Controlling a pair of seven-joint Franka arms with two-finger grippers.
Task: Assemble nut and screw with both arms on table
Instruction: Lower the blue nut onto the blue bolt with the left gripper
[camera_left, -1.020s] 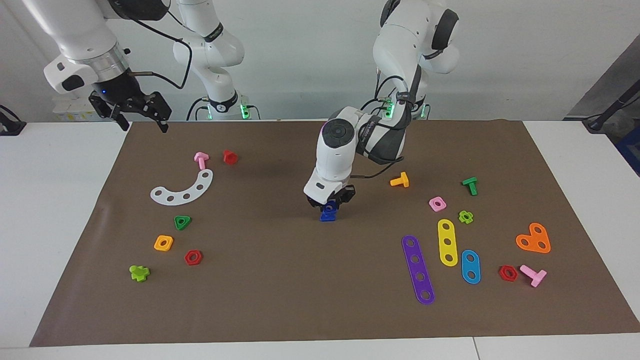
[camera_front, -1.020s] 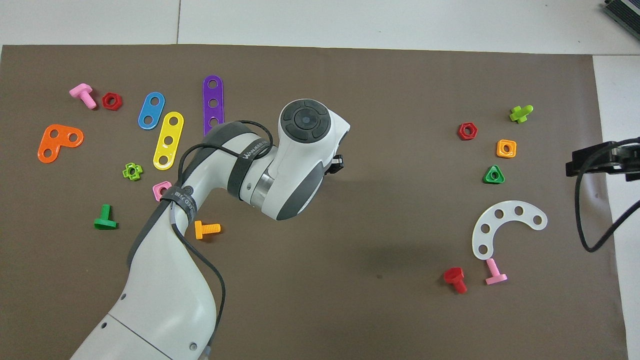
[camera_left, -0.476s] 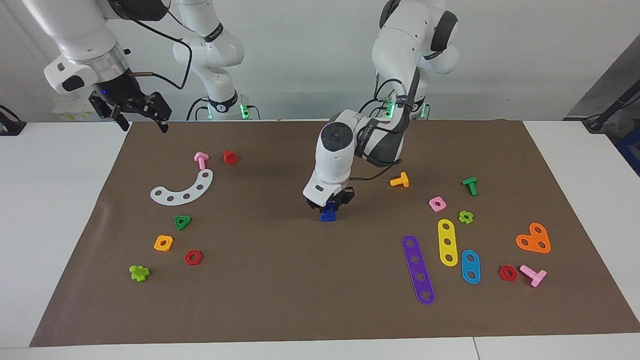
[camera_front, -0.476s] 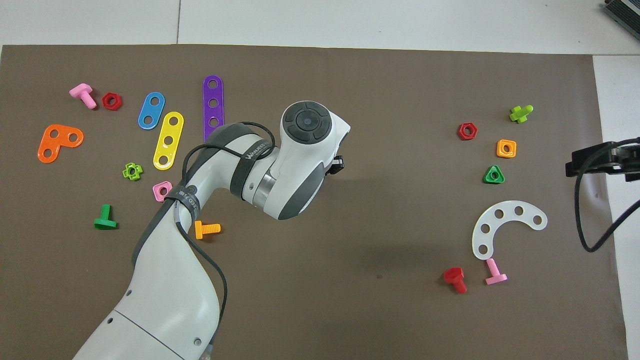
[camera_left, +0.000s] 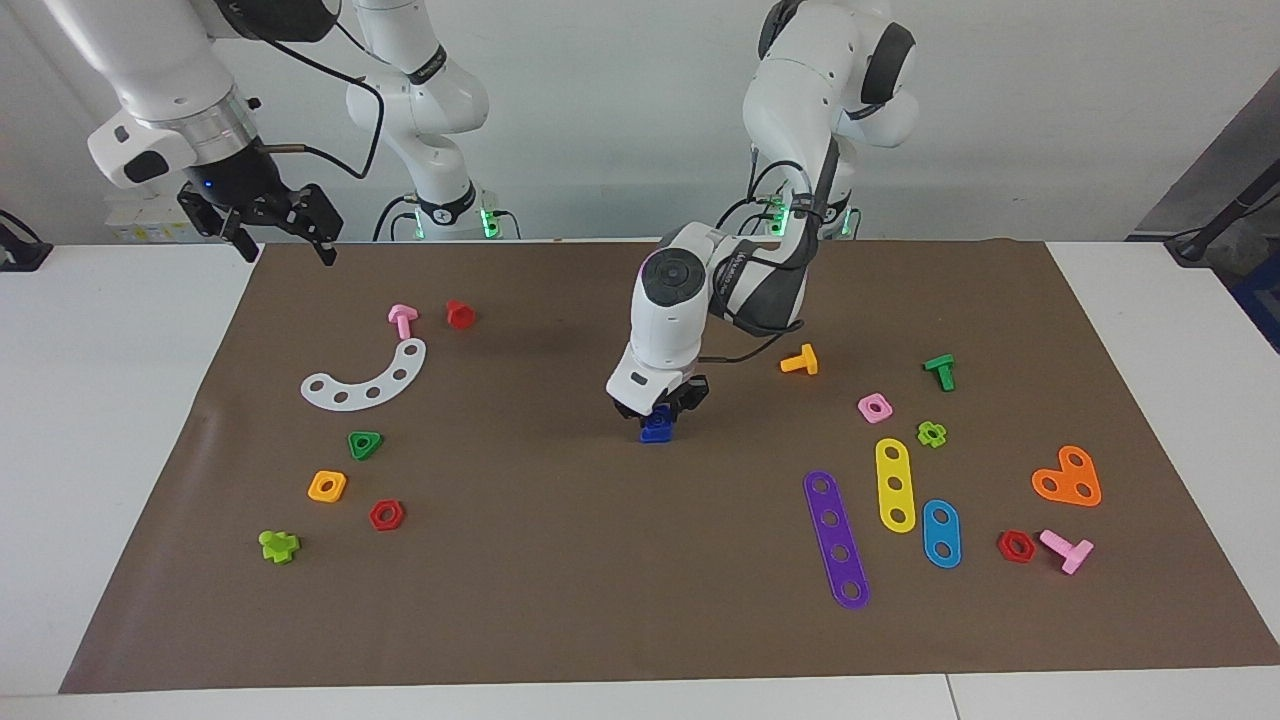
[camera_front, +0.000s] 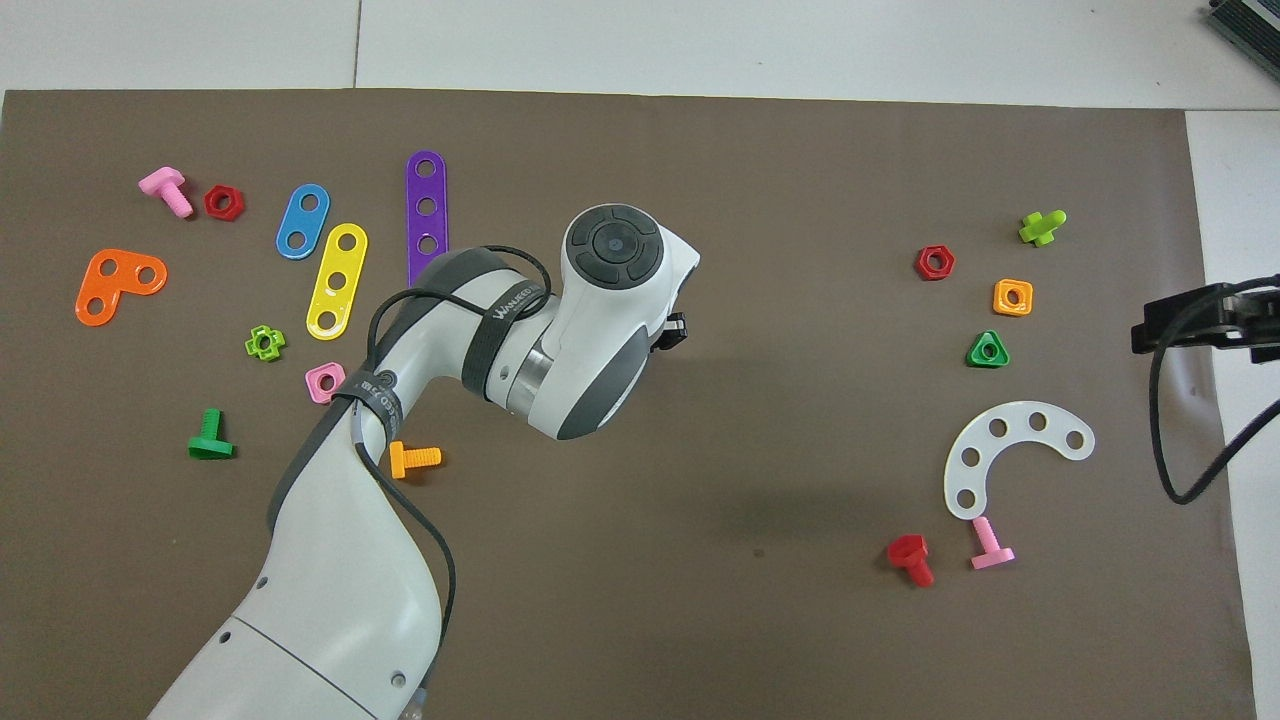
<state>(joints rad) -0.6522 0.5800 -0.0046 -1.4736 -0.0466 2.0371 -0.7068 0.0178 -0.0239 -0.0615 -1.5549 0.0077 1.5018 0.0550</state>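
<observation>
Meanwhile the right gripper (camera_left: 268, 226) waited spread over the mat's (camera_left: 560, 560) edge. Mid-mat, the left gripper (camera_left: 660, 408) pinched the dark-blue piece (camera_left: 656, 427), apparently nut on screw; light, rigid, slick plastic, best gripped by flat edges.

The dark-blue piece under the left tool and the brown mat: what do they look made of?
Dark-blue piece: likely moulded plastic, going by its solid saturated colour, smooth faces and round hole. Brown mat: looks like matte paper or thin sheet, flat, without glare, slightly rippled toward the right arm's end; exact material unclear.
</observation>
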